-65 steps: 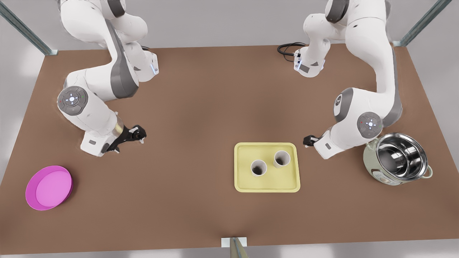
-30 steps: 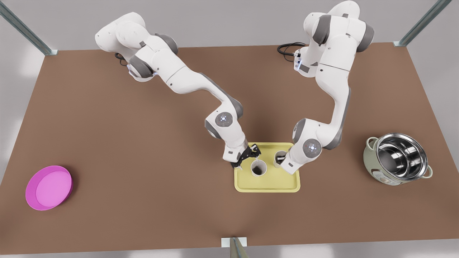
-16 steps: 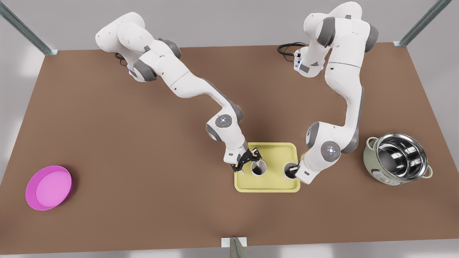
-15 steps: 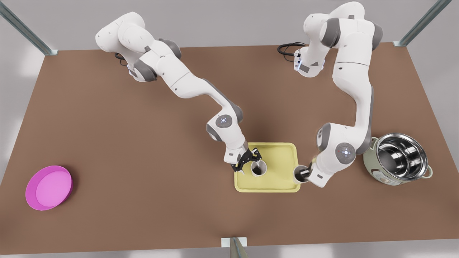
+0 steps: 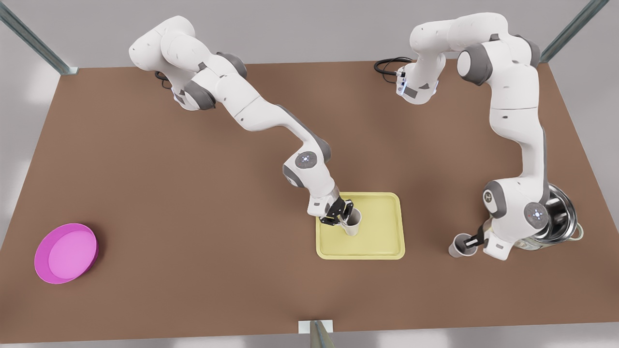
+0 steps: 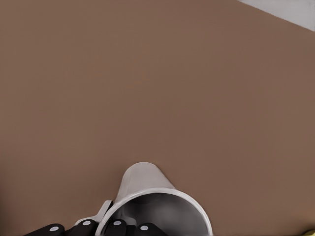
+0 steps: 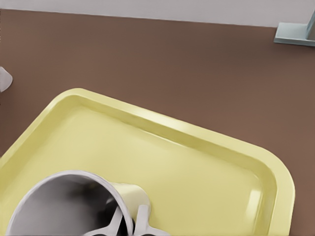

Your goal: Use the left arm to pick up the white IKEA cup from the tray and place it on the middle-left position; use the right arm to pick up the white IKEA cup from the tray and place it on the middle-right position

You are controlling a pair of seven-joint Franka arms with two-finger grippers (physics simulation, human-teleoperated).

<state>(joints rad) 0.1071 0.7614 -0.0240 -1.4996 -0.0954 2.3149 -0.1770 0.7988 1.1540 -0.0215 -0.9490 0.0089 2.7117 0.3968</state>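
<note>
- I am reading the left gripper [image 5: 476, 240] as clamped on the rim of the first white cup [image 5: 459, 245]. The left wrist view is showing its dark fingers [image 6: 114, 228] pinching that cup's wall [image 6: 147, 206].
- That cup is hanging or standing over bare brown table [image 5: 193, 193], well off the tray [image 5: 382, 246] towards the front view's right and near the steel pot [image 5: 566, 217]. I cannot tell whether its base is touching the surface.
- I am judging the left arm's half nearly finished, with setting down and letting go left.
- The right gripper [image 5: 342, 217] is squeezing the wall of the second white cup [image 5: 353, 223]. The right wrist view is showing one finger inside the rim and one outside [image 7: 130, 221].
- This cup [image 7: 74, 201] is sitting tilted over the tray's yellow floor [image 7: 197, 162], so I am judging the right arm's half barely begun: lifting clear, carrying and placing are all remaining.
- The surface is looking plain, flat and brown. A magenta plate [image 5: 65, 253] is lying far off at the front view's left.
- Around it I am seeing a grey wall, metal frame posts [image 5: 34, 38] at the far corners, and a black cable [image 5: 387, 65] by one arm's base.
</note>
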